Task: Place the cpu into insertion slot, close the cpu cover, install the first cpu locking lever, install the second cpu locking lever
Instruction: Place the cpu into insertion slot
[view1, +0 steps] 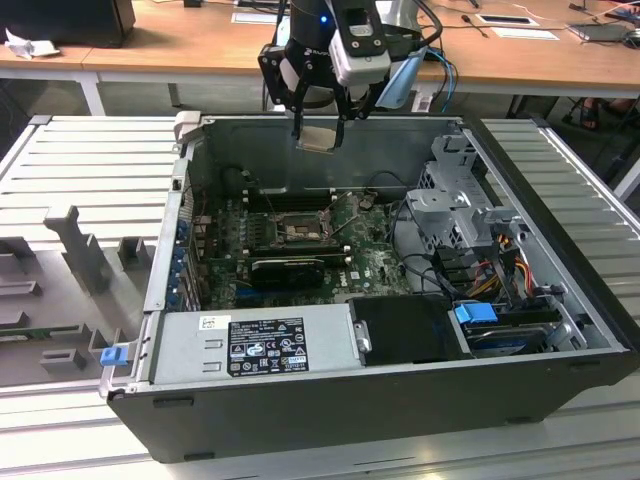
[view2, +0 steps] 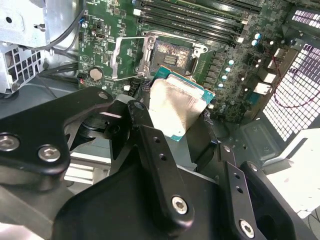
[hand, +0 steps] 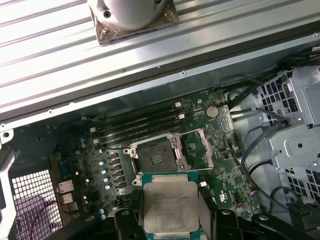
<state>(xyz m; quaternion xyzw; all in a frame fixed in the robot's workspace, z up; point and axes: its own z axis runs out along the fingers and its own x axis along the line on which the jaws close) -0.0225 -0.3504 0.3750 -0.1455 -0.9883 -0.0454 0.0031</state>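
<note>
Black jaws pinch the edges of a small, thin, square silvery-beige cpu (view1: 320, 138), held above an open dark computer case (view1: 300, 410). Well below it sits the square dark insertion slot (hand: 155, 159), silvery-rimmed, on a green circuit board (hand: 220, 167).

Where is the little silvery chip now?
In the exterior view, the gripper holds the cpu in the air above the open case, well clear of the insertion slot.
</note>
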